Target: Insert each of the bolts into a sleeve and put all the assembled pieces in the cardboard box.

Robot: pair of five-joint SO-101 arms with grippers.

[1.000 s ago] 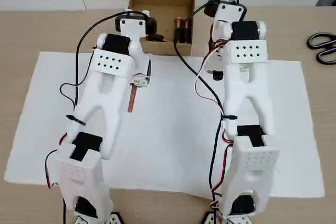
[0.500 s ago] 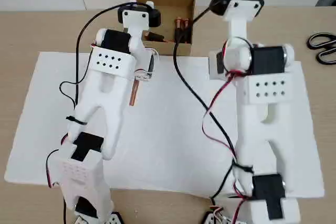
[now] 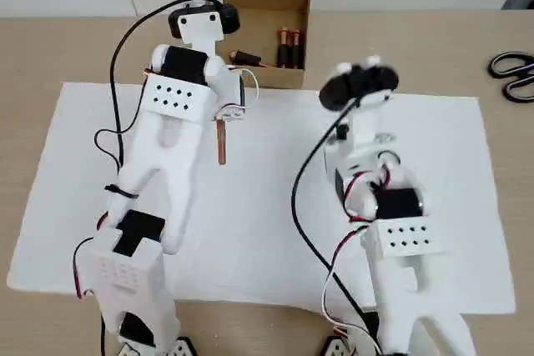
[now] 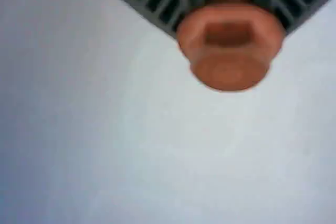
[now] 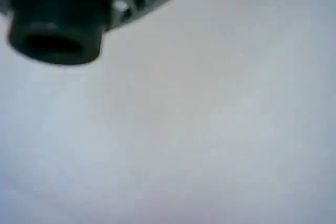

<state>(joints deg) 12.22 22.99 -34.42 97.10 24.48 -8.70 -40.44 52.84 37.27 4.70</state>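
A copper bolt [image 3: 221, 142] hangs over the white sheet, just in front of the cardboard box [image 3: 214, 6], with my left gripper [image 3: 225, 117] shut on its shank. In the left wrist view its hex head [image 4: 228, 45] points at the camera from between the grey jaws. A black sleeve [image 5: 55, 30] is held in my right gripper [image 3: 342, 129], which is shut on it over the sheet's middle right. Inside the box lie assembled pieces, two side by side [image 3: 288, 47] and one slanted [image 3: 246, 58].
The white sheet [image 3: 275, 223] covers most of the wooden table. Black scissors [image 3: 513, 72] lie at the far right edge. Cables loop from both arms across the sheet.
The right arm has drawn back from the box to the sheet's middle right. The left arm has shifted slightly toward the box, with the bolt now hanging nearly vertical.
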